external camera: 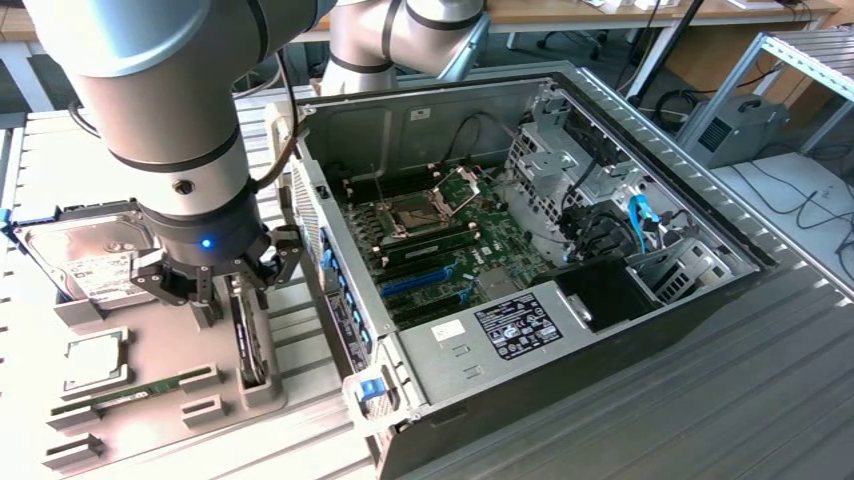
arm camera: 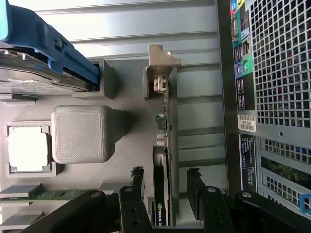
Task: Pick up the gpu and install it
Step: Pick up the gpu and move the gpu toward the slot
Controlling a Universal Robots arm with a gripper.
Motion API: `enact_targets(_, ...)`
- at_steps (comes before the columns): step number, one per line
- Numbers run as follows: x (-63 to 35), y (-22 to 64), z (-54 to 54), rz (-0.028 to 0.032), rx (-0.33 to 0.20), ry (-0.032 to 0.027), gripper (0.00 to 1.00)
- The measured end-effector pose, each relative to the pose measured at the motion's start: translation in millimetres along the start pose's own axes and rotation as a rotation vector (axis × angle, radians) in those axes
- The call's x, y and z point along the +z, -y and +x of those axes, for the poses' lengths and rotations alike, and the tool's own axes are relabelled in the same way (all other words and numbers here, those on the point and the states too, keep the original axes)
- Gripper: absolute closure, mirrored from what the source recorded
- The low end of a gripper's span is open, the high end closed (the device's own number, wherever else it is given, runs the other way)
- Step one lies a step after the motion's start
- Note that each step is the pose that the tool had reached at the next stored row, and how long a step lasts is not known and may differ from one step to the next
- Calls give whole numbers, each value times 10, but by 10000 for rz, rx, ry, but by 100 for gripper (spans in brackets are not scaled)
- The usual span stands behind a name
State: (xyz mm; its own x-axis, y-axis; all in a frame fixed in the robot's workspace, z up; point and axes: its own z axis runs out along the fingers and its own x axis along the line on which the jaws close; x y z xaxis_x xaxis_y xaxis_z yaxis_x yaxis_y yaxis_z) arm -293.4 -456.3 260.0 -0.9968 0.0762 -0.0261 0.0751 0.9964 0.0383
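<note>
The gpu (external camera: 248,345) stands on edge in a slot of the grey holder tray (external camera: 160,420), at the exterior view's left beside the open computer case. In the wrist view the gpu (arm camera: 163,141) shows as a thin green board with a black face and a silver bracket at its far end. My gripper (external camera: 230,295) is lowered over it and open. Its black fingers (arm camera: 137,182) straddle the card's near end, with a small gap on each side. The gripper (arm camera: 165,171) holds nothing.
A hard drive (external camera: 87,255) with blue rails, a CPU (external camera: 87,360) and a memory stick (external camera: 134,390) share the tray. The open case (external camera: 694,210) lies at the exterior view's right, its motherboard showing blue slots (external camera: 420,285). The case's perforated rear panel (arm camera: 277,97) is close beside the card.
</note>
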Motion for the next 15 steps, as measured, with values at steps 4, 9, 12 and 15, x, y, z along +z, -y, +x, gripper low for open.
enact_targets(4, 1, 0, 0, 0, 0, 0, 52)
enact_targets(9, 15, 0, 12, -1, 1, 1, 52)
enact_targets(12, 38, 3, 27, -1, -1, 1, 52)
enact_targets(15, 66, -2, 29, 14, 0, 1, 52)
